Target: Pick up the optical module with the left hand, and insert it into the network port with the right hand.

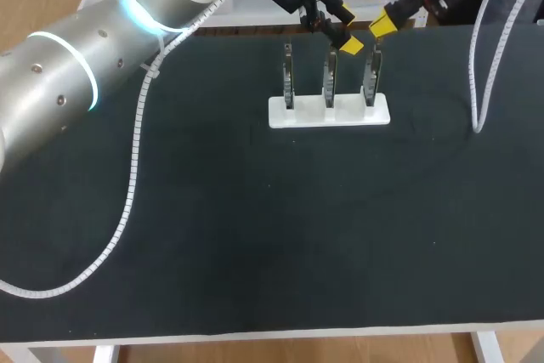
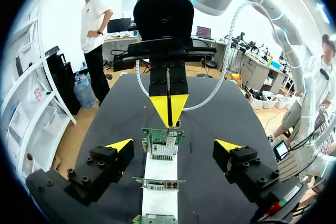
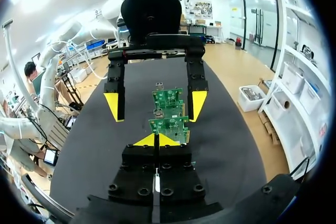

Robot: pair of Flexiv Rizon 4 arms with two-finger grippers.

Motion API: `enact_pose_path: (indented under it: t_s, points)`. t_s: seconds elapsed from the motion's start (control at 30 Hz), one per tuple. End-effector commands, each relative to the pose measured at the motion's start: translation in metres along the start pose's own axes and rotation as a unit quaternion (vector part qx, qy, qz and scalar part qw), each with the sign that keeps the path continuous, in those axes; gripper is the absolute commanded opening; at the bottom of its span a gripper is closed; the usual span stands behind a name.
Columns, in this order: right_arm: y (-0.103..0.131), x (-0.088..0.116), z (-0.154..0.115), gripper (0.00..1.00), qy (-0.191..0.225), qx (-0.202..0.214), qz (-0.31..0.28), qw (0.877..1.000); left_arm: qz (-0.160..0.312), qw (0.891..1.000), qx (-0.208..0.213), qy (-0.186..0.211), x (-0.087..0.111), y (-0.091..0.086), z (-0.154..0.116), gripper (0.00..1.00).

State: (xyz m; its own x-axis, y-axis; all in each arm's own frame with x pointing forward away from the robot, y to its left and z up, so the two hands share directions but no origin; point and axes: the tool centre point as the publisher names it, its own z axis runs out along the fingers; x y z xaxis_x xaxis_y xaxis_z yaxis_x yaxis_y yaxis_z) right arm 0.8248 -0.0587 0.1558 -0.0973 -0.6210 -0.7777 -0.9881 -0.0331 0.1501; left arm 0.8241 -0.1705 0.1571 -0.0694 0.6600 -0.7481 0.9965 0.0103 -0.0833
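Over the white rack point(image 1: 340, 114) of 3 boards point(image 1: 330, 82), left gripper point(image 2: 174, 145) wide, right gripper point(image 2: 169, 109) closed

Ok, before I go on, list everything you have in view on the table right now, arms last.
table: one, black top, under everything.
rack: one, white, far middle of the table.
circuit boards: three, green, upright in a row in the rack.
optical module: none that I can make out.
cable conduits: two, white, trailing from the arms onto the table at either side.
left pincer: one, black with yellow tips, open, over the rack, pointing along the row of boards.
right pincer: one, black with yellow tips, shut tip to tip, above the right end board, facing the left pincer.
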Motion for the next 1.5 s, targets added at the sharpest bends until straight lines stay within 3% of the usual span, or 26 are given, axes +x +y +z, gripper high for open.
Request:
enact_pose_path:
  t_s: [0.03, 1.5]
  points:
    - [-0.003, 0.003, 0.002, 0.00, 0.001, -0.005, 0.004, 1.000, 0.001, 1.000, 0.003, 0.001, 0.000, 0.003, 0.000, 1.00]
    - [-0.007, 0.016, 0.015, 0.00, 0.003, -0.017, 0.020, 1.000, 0.001, 1.000, 0.003, 0.001, 0.000, 0.003, 0.000, 1.00]
